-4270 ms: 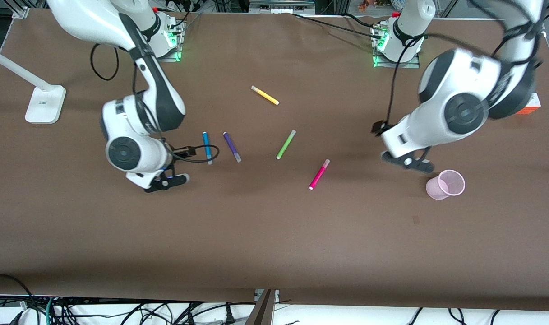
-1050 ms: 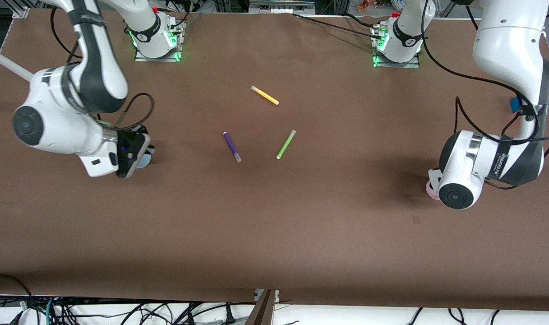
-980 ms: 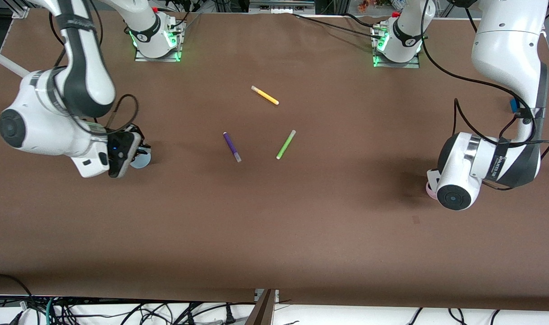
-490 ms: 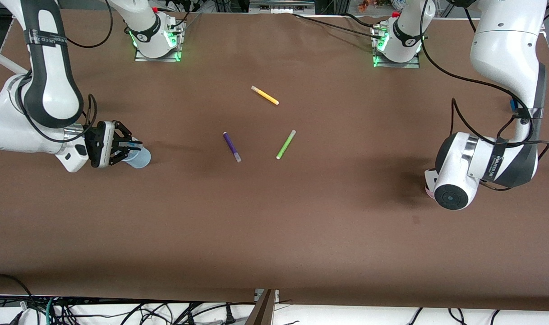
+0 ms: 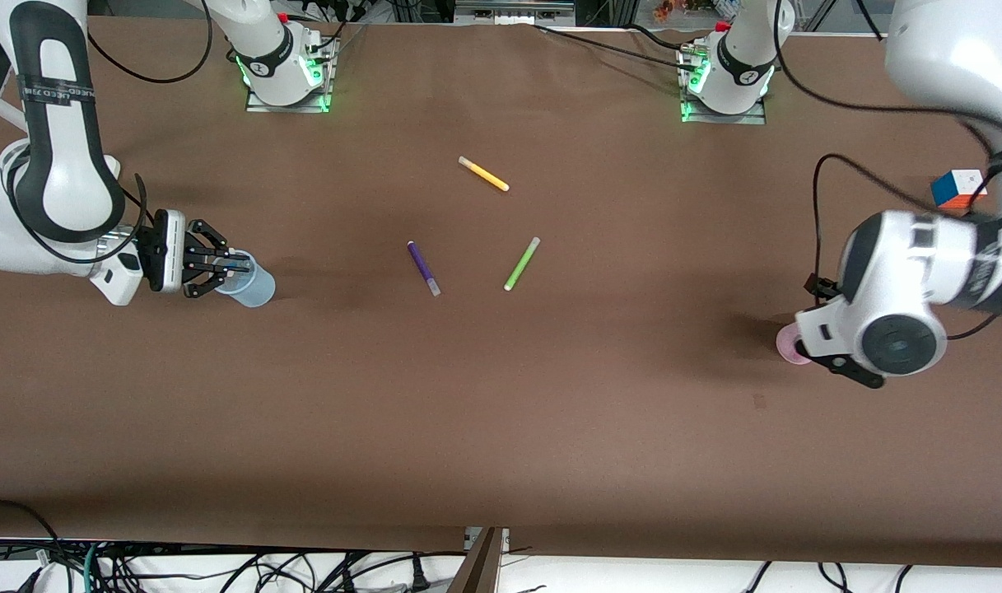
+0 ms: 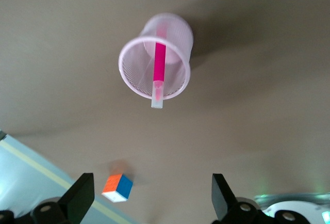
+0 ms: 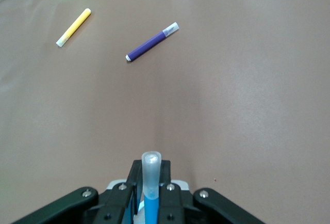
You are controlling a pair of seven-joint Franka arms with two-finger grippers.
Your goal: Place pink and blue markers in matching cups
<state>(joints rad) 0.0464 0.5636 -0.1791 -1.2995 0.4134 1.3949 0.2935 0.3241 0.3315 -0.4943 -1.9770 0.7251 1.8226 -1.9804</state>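
Brown paper covers the table (image 5: 501,412), with both cups standing toward its opposite ends. At the right arm's end, the right gripper (image 5: 221,269) reaches in tilted steeply down, its tips over the rim of the pale blue cup (image 5: 252,286); the right wrist view shows its fingers pinching the blue marker (image 7: 150,185) upright, pale cap up. To finish well, I judge the arm should centre the marker over the mouth, lower it so the tip is inside, then spread the fingers and draw back without nudging the light cup. Between the arms lie the purple pen (image 5: 423,268), the yellow pen (image 5: 483,174) and the green pen (image 5: 522,263), none needed. At the left arm's end, the pink marker (image 6: 158,70) already leans inside the pale pink cup (image 6: 131,79), cap above the rim. The left gripper (image 6: 149,203) hangs above it with fingers spread wide and empty. A colour cube (image 5: 957,189) sits nearby.
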